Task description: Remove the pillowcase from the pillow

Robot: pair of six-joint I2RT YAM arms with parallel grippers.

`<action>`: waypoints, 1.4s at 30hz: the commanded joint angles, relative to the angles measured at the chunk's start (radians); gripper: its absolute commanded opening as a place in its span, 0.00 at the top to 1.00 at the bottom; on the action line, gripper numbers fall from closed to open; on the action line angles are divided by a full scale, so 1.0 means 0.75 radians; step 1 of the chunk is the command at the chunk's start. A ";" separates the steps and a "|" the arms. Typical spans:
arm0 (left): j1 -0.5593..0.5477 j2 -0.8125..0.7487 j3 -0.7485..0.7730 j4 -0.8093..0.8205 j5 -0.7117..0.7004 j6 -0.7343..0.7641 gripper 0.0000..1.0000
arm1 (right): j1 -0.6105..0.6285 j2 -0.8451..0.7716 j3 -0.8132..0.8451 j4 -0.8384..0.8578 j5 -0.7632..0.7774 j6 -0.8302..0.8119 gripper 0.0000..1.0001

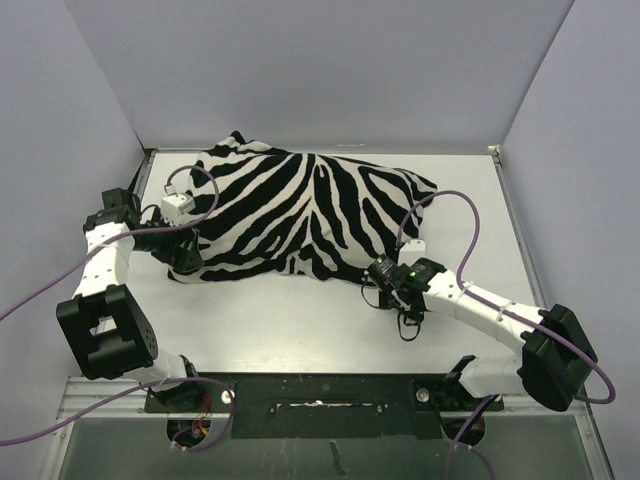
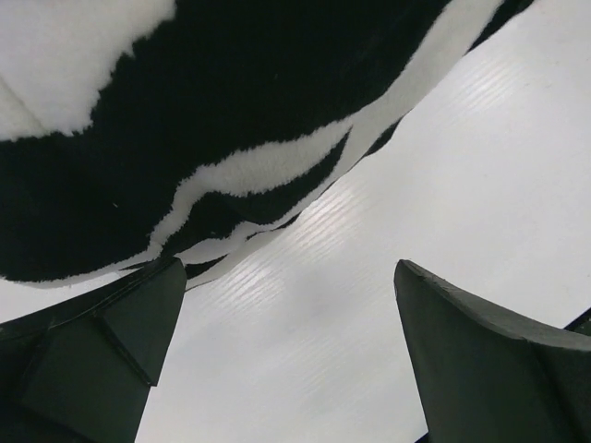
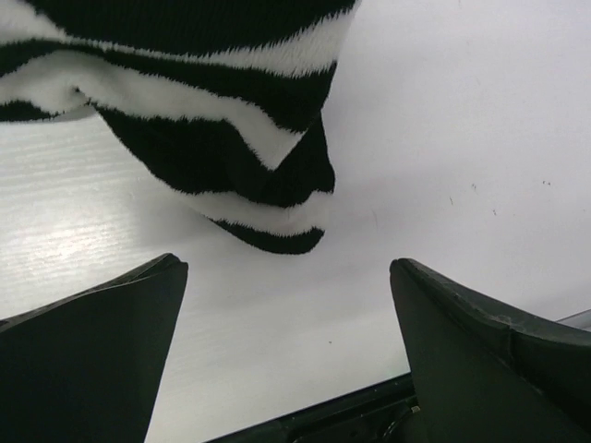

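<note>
The left gripper (image 2: 288, 277) is wide open, holding nothing (the zebra pillowcase (image 2: 185, 138) is just ahead). The right gripper (image 3: 288, 272) is wide open too, a striped corner just ahead.

White table (image 1: 300, 320); pale lavender walls (image 1: 320, 70) enclosing three sides.

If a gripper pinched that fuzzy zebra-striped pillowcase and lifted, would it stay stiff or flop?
Probably flop: the fuzzy zebra-striped pillowcase has rounded, sagging edges. Its fleecy pile likely resists slipping. Its plump bulge suggests filling, so some drag.
</note>
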 commanded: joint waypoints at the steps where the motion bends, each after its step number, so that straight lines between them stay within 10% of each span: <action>1: -0.004 0.058 -0.039 0.202 -0.078 0.011 0.02 | -0.158 0.003 -0.008 0.283 -0.157 -0.232 0.02; 12: -0.058 0.211 -0.116 0.397 -0.102 -0.037 0.14 | -0.243 0.208 -0.036 0.548 -0.370 -0.388 0.12; 19: -0.061 0.216 -0.120 0.410 -0.192 -0.052 0.70 | -0.229 0.118 -0.095 0.501 -0.348 -0.295 0.48; 21: -0.062 0.187 -0.132 0.414 -0.221 -0.053 1.00 | -0.207 0.057 -0.090 0.441 -0.318 -0.278 0.64; 26: -0.036 0.039 -0.147 0.350 -0.191 -0.059 1.00 | -0.131 -0.081 -0.041 0.246 -0.206 -0.218 0.99; 42: 0.156 -0.383 0.502 -0.319 0.207 -0.148 1.00 | 0.367 -0.421 0.631 -0.664 0.299 0.241 1.00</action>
